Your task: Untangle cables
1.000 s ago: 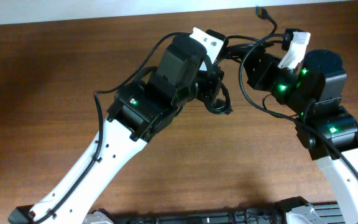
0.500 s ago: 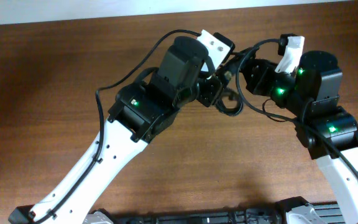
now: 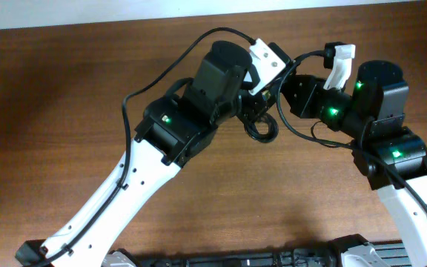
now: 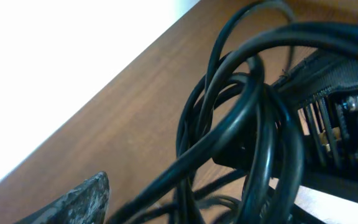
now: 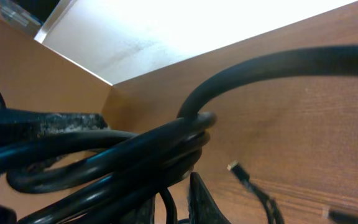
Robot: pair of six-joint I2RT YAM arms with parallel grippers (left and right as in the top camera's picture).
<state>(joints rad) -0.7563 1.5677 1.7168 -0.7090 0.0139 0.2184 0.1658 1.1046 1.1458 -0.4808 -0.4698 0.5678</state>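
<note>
Overhead, the wooden surface (image 3: pixel 65 111) lies bare on the left, and both arms meet near its far edge. The left tool (image 3: pixel 258 100) sits mostly hidden under its own wrist there. In the left wrist view only one finger (image 4: pixel 82 202) shows, off to the lower left, with the cords crossing just beside it. The tool stands wide open, though I cannot tell whether it grips anything.

Between the two tools are the cables (image 3: pixel 262 127), thin glossy black cords bunched into a knot of overlapping loops. One small coil hangs below the tools, and a longer strand curves away to the right and back. Close up, several strands cross and ride over one another.

The right tool (image 3: pixel 291 87) is closed, and the right wrist view shows a bundle of cords running through it, so it appears to be clamped on the cables. A loose plug (image 5: pixel 238 169) hangs in the air above the wood beyond.

The step in hand looks like picking the tangle apart while one side anchors it. The next move probably calls for the left tool to take a single outer loop and draw it leftward, clear of the strands crossing it.
</note>
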